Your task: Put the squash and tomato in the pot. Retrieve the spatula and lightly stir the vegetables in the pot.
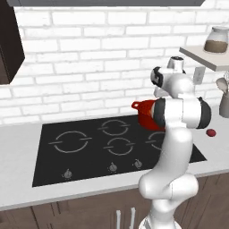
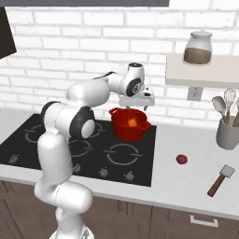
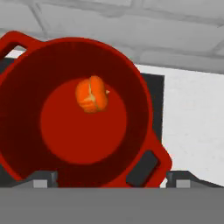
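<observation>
The gripper (image 2: 136,106) hangs above the pot (image 2: 129,125), jaws spread wide and holding nothing; an orange squash (image 3: 91,95) lies on the pot's floor.

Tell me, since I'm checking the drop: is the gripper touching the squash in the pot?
Apart. The hand view shows the squash lying on the pot floor, clear of both fingertips; the right base view shows the open gripper above the rim.

The left base view looks forward and down from behind the arm's left, the right base view from its right; both take in the hob (image 1: 112,147), pot (image 2: 129,124) and brick wall (image 2: 70,42). The hand view looks steeply down into the pot from close above.
</observation>
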